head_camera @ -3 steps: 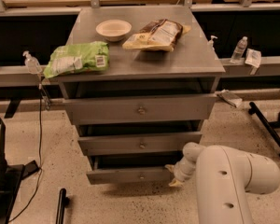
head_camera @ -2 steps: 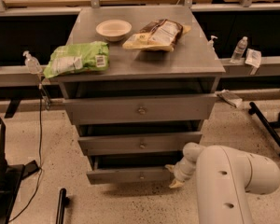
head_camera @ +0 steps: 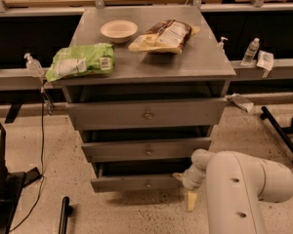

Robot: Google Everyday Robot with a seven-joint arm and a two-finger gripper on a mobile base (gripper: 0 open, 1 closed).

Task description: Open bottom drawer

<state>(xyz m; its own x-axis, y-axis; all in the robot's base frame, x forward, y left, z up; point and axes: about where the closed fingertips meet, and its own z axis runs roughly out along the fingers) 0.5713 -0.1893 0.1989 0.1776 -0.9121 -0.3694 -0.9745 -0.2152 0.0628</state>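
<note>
Overhead, a bowl (head_camera: pixel 118 30), a green bag (head_camera: pixel 80 61) and a brown snack bag (head_camera: pixel 166 35) crowd the cabinet top (head_camera: pixel 190 62). Your white arm (head_camera: pixel 246 189) blocks the floor at right. The bottom drawer (head_camera: pixel 132 183) sits lowest and slightly out, its front facing you and its long axis left to right. Your gripper (head_camera: pixel 185 189) is at its right end, seemingly touching it; the jaws stand open.

Three drawers (head_camera: pixel 147 114) (head_camera: pixel 149 151), two bags (head_camera: pixel 83 61) (head_camera: pixel 166 35), one bowl (head_camera: pixel 118 30), one tool (head_camera: pixel 185 182) beside the bottom drawer (head_camera: pixel 132 183)'s right end
</note>
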